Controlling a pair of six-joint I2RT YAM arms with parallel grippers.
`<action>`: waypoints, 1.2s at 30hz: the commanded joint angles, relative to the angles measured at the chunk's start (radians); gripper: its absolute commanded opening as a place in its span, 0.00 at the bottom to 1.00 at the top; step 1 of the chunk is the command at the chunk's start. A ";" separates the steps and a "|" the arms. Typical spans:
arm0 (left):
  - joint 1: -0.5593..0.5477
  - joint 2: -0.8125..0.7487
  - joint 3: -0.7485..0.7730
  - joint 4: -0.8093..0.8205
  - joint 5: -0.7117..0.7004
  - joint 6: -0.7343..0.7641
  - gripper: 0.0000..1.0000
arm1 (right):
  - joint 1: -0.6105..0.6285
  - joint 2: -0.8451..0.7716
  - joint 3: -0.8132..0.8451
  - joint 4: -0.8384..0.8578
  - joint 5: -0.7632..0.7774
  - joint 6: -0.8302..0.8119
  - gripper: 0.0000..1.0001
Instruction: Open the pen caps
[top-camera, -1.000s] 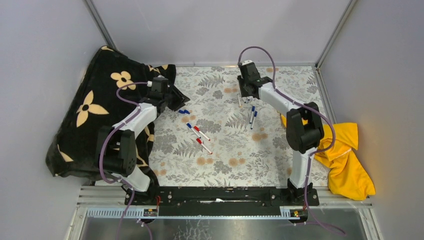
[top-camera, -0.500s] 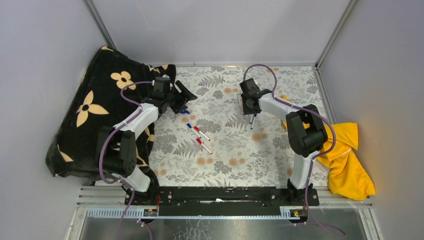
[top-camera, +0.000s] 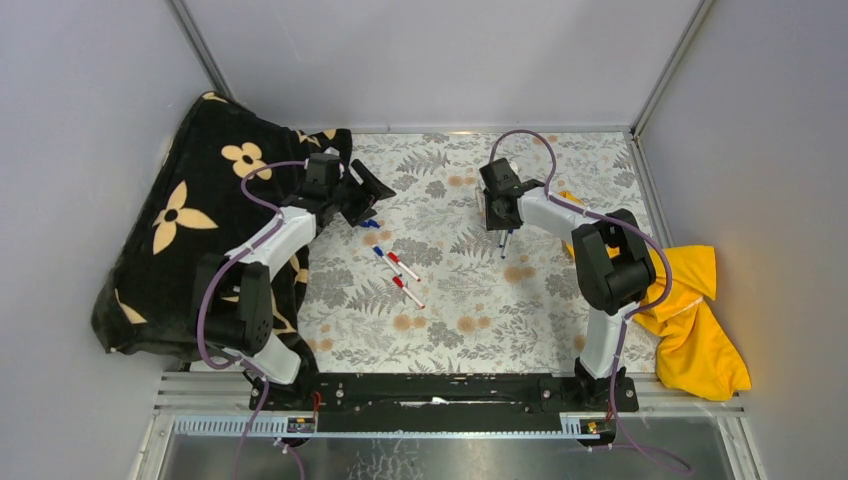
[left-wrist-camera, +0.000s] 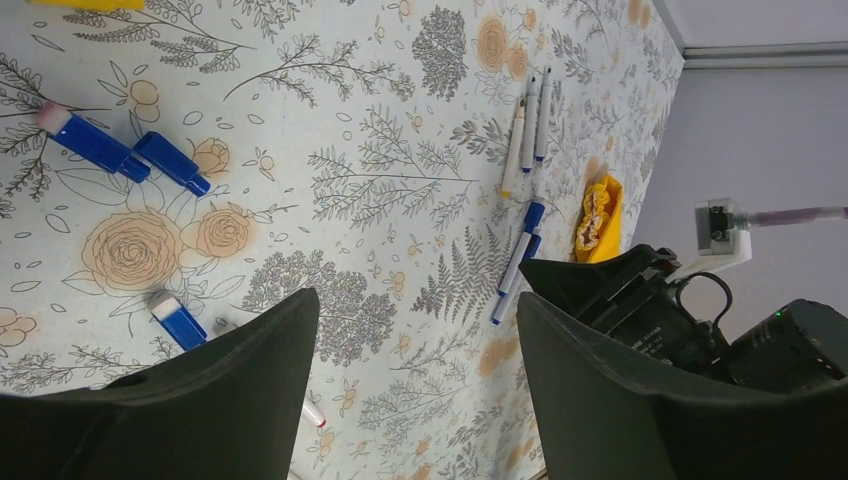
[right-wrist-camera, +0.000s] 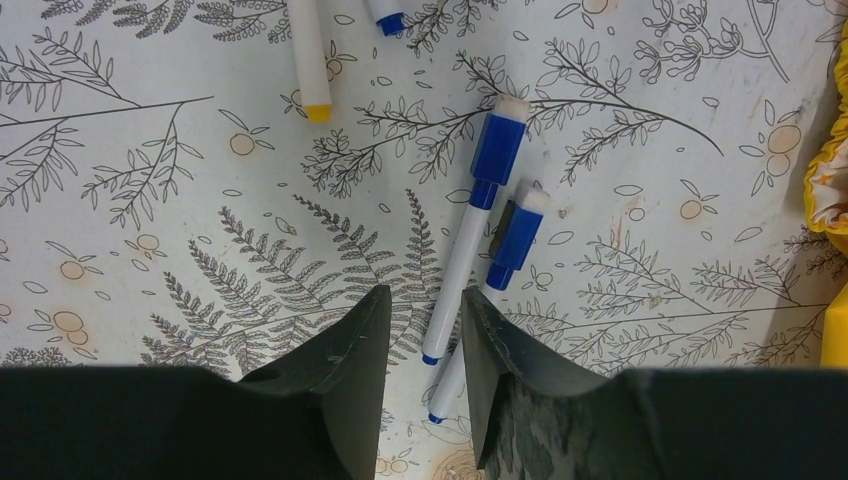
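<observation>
Since a second ago the right arm has come back from the far edge. Its pincer (right-wrist-camera: 425, 297) now hangs over two pens (right-wrist-camera: 460, 270) with blue caps (right-wrist-camera: 497, 148), which lie side by side on the table (right-wrist-camera: 150, 150). Its fingers are a little apart and pinch nothing. The left pincer (left-wrist-camera: 418, 300) has stayed beside the black cloth (top-camera: 140, 280) and is spread wide above short blue pieces (left-wrist-camera: 95, 143). To do this well, I think the right pincer should lower onto one white barrel only and close firmly, so the left can pull the cap straight off.
</observation>
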 joint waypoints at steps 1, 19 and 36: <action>-0.005 -0.037 0.020 0.056 0.020 0.012 0.79 | 0.007 -0.033 -0.007 0.002 0.042 0.025 0.39; -0.005 -0.042 0.015 0.063 0.023 0.011 0.79 | -0.001 0.003 -0.001 0.002 0.046 0.035 0.39; -0.005 -0.039 0.020 0.063 0.021 0.009 0.79 | -0.029 0.042 -0.008 0.022 0.019 0.037 0.39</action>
